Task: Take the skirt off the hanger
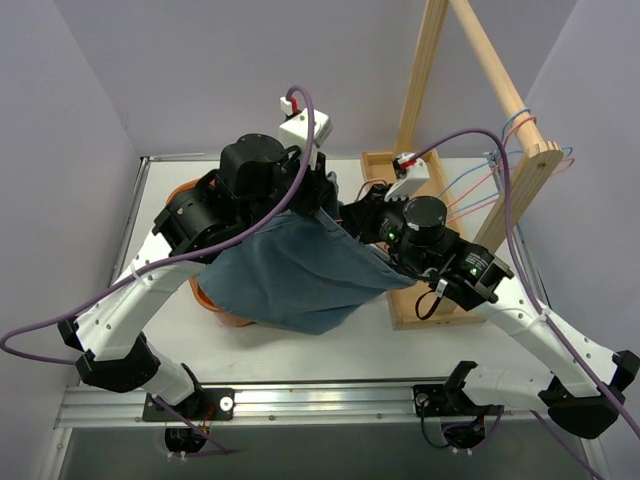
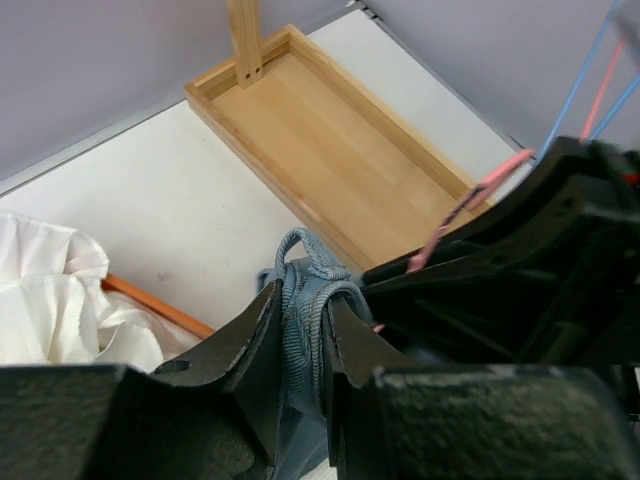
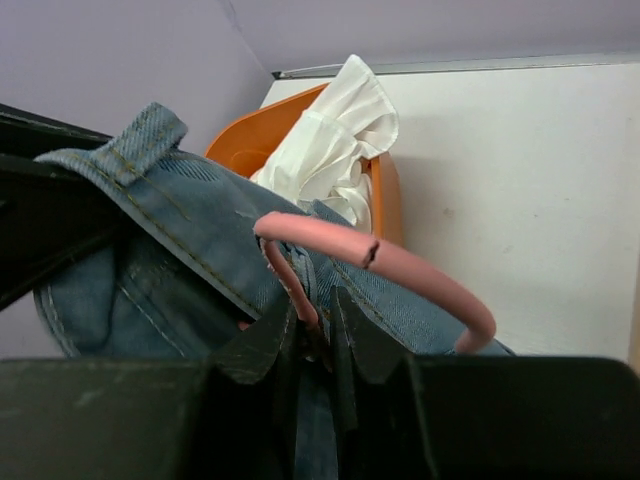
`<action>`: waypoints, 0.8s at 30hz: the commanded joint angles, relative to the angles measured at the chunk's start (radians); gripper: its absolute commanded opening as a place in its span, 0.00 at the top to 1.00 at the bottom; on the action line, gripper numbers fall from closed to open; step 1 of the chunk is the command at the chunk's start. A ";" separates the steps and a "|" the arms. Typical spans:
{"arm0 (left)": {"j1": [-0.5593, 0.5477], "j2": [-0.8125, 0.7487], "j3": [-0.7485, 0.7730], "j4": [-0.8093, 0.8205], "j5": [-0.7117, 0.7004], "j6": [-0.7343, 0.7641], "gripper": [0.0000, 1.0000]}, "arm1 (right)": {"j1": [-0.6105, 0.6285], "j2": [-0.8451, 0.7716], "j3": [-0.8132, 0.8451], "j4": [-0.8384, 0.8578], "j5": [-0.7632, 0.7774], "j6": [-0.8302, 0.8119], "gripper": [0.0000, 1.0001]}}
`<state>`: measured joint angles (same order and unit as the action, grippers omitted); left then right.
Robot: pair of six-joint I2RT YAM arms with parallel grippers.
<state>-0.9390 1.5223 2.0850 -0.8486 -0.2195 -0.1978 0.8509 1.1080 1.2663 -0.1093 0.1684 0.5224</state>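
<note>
The denim skirt (image 1: 300, 275) is pinched at its waistband in the left end effector (image 2: 305, 312), and the pink hanger (image 3: 400, 265) is clamped in the right end effector (image 3: 315, 322), presumably for pulling them apart.

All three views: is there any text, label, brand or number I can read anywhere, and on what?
No readable text in any view.
The denim skirt shows no label or print, the pink hanger is plain, and the wooden stand and orange basket carry no markings.
</note>
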 commanded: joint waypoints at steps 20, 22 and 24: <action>0.325 -0.335 -0.203 0.092 0.152 0.028 0.98 | 0.002 -0.200 0.007 -0.313 0.321 -0.038 1.00; 0.325 -0.369 -0.220 0.121 0.208 0.000 0.98 | -0.001 -0.185 0.007 -0.311 0.321 -0.035 1.00; 0.327 -0.408 -0.233 0.140 0.256 -0.024 0.98 | -0.003 -0.157 0.007 -0.308 0.324 -0.032 1.00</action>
<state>-0.6590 1.2274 1.8275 -0.8482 0.0536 -0.2157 0.8715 0.9356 1.2491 -0.2825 0.3405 0.5339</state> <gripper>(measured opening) 0.244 0.100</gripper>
